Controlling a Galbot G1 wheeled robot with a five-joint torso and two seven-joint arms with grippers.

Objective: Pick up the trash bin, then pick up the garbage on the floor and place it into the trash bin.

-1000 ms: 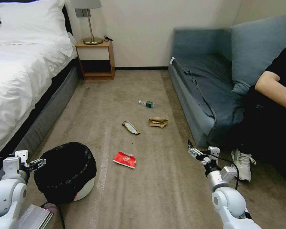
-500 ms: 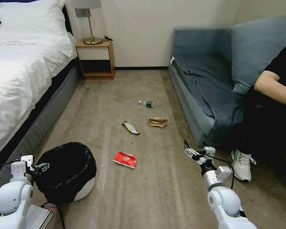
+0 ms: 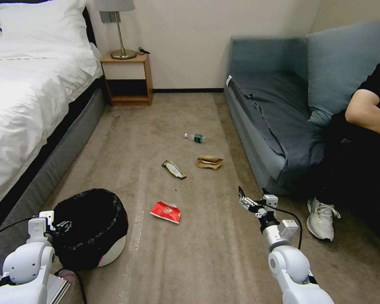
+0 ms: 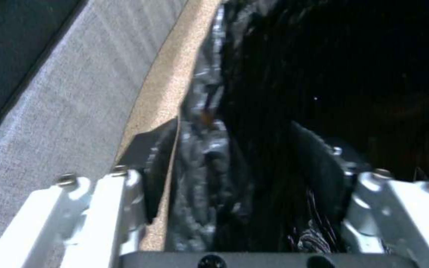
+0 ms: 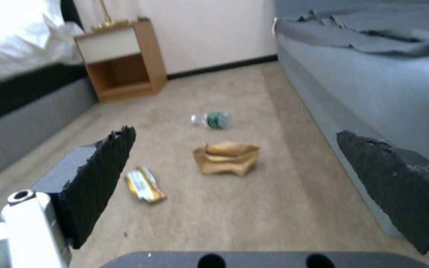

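The trash bin (image 3: 93, 226), white with a black bag over its rim, stands on the carpet at the lower left. My left gripper (image 3: 55, 223) is at its near-left rim; in the left wrist view the gripper (image 4: 239, 160) is open, one finger on each side of the bag-covered rim (image 4: 207, 163). The garbage lies further ahead: a red packet (image 3: 166, 212), a bar wrapper (image 3: 173, 169), a brown paper bag (image 3: 210, 162) and a small bottle (image 3: 195, 137). My right gripper (image 3: 252, 196) hangs open above the carpet, right of the packet. The right wrist view faces the paper bag (image 5: 227, 158), wrapper (image 5: 145, 184) and bottle (image 5: 210, 120) between the open gripper (image 5: 234, 136).
A white bed (image 3: 25, 93) runs along the left and a blue sofa (image 3: 274, 105) along the right. A nightstand (image 3: 128, 78) with a lamp stands at the far wall. A seated person's shoe (image 3: 323, 217) rests on the floor close to my right arm.
My left arm has shifted right and lower, bringing its gripper onto the bin's rim. My right gripper has moved left. The litter has not moved.
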